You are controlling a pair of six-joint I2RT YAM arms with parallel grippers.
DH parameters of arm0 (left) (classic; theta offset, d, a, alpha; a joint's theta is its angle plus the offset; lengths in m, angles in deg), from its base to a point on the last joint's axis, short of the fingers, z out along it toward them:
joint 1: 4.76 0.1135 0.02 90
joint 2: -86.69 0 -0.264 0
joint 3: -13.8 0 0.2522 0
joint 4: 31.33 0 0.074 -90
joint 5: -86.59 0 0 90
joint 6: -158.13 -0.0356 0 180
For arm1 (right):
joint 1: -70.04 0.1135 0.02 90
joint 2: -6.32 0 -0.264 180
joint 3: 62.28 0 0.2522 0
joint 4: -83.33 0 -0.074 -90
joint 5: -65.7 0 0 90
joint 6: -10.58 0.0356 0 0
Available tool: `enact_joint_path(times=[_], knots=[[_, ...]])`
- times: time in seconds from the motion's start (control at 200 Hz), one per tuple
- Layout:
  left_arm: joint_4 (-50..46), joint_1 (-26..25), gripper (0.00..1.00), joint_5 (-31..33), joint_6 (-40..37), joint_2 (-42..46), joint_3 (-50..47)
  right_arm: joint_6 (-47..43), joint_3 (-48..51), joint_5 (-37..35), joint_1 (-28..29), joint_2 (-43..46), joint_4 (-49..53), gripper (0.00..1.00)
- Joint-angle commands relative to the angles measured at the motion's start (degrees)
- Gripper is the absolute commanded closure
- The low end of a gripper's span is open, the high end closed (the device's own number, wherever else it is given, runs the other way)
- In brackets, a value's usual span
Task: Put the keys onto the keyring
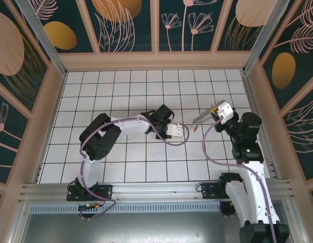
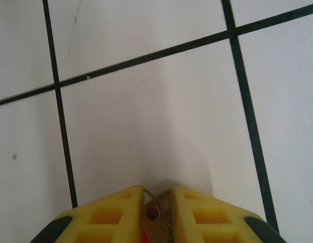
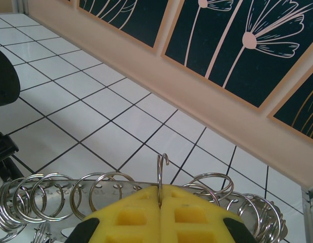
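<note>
L pincer (image 2: 157, 196) was still part open around a key (image 2: 154, 220). The metal blade & its small split ring sat between the yellow fingers (image 2: 110, 215), w/ a bit of red head at 6 o'clock in the left wrist view. Gripping that far back would leave the ring poking fwd, prob. so it could meet the hook first.

R pincer (image 3: 160, 191) was clenched on the keyring (image 3: 116, 190), pinching the wire just under its open hook end, which stood up at 12 o'clock. Loose silvery rings fanned out to 9 & 3 o'clock. That hold looked meant to steady the hook & leave its opening exposed, clear of the rings.

In the top view the keyring trailed from the R pincer toward 8 o'clock over the desk (image 1: 121, 91), at approx 2 o'clock from the L pincer, near but apart. Couldn't tell if it touched the tiles.

Next, I'd judge: close on the key, then thread its ring onto the hook. Tiny target, easy to miss.
</note>
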Motion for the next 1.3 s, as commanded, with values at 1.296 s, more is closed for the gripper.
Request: enact_joint_path(times=[1.296], knots=[[1.34,-1.23,0.69,6.82,26.71,0.49,-0.58,-0.36,0.40,0.14,-0.19,0.96,-1.68,1.00]])
